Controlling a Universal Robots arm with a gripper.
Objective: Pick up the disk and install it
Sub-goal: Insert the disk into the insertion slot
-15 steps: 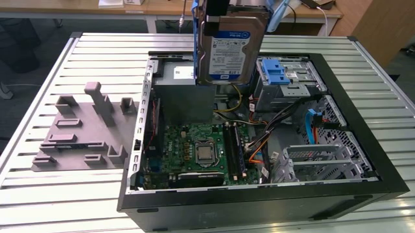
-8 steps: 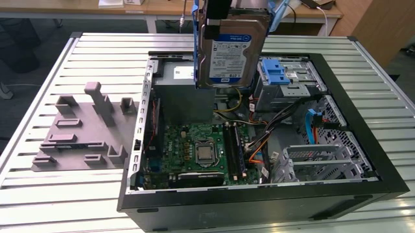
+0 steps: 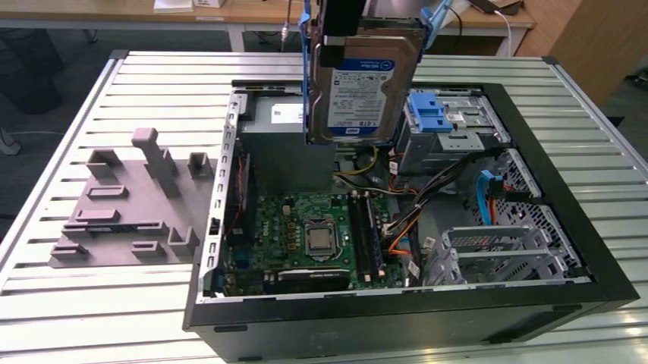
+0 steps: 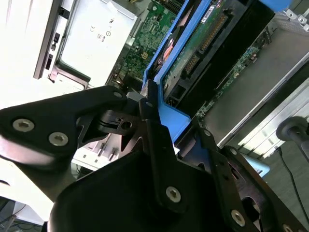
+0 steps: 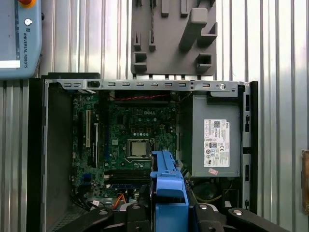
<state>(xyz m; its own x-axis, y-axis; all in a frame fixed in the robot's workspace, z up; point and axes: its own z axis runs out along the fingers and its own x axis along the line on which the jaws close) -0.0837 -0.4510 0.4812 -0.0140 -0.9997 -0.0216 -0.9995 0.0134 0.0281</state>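
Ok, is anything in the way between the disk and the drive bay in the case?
Nothing visible. The gripper holds the disk upright above the open case; the drive cage, to the exterior view's right of it, looks open on top. Cables lie lower, beside the cage.

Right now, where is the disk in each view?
Exterior view: the disk hangs upright above the open computer case, label toward the camera.
Second wrist view: the disk stretches away from the gripper, which clamps its blue frame.
First wrist view: the disk shows edge-on over the motherboard.
Shared landmark: the grey power supply with its white sticker.
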